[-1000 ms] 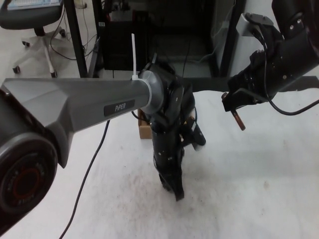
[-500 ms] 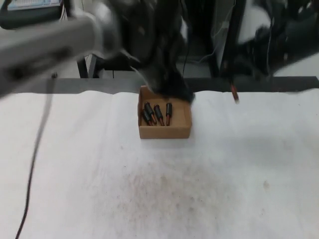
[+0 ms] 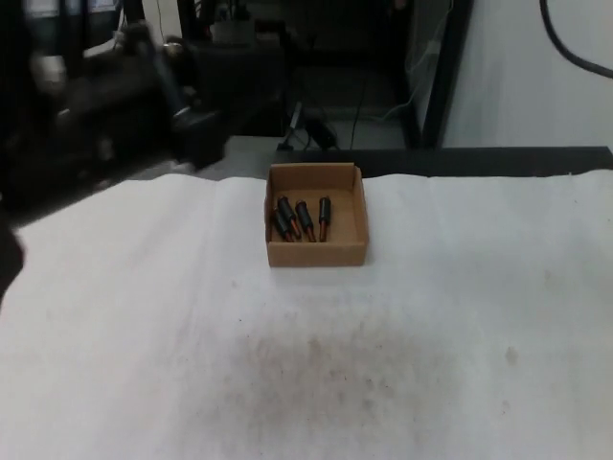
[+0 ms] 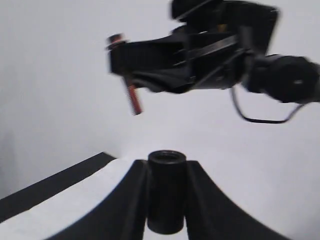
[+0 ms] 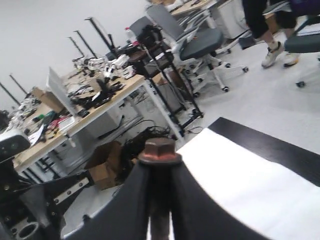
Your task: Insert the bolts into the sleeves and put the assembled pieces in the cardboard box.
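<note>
The cardboard box stands open at the middle back of the white cloth, with several dark assembled pieces lying inside. My left gripper is shut on an upright black sleeve, its bore facing up. Beyond it in the left wrist view, my right gripper hangs in the air, shut on a copper bolt that points down and sits off to one side of the sleeve. In the right wrist view the bolt's hex head sits between the shut fingers. A blurred arm shows at the high view's back left.
White cloth covers the bench, with a stained patch in the middle. A black bench edge runs along the back. Behind it are dark racks; the right wrist view looks out at desks and office chairs.
My left arm has swung up and away from over the box, and my right arm has left the high view. The big arm that covered the centre is now a blur at the back left, and the box with its pieces is uncovered.
</note>
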